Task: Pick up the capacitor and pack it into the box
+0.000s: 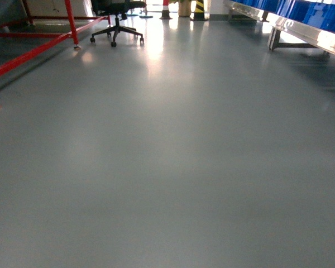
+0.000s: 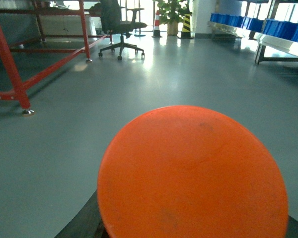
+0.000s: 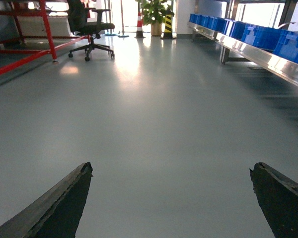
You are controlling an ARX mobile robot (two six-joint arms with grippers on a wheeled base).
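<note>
The capacitor (image 2: 192, 173) fills the lower half of the left wrist view as a large round orange face. It sits between the dark fingers (image 2: 82, 224) of my left gripper (image 2: 191, 230), which is shut on it; only the fingers' edges show at the bottom corners. In the right wrist view my right gripper (image 3: 171, 168) stands wide open over bare grey floor, nothing between its fingers. Neither gripper appears in the head view. The box is out of view.
Grey floor (image 1: 167, 167) stretches ahead. A red metal frame (image 1: 39, 42) stands at the left, with a black office chair (image 1: 116, 17) beyond it. Blue bins (image 3: 268, 37) line a steel rack along the right. A striped bollard (image 1: 199, 8) and a potted plant (image 3: 153, 12) stand far back.
</note>
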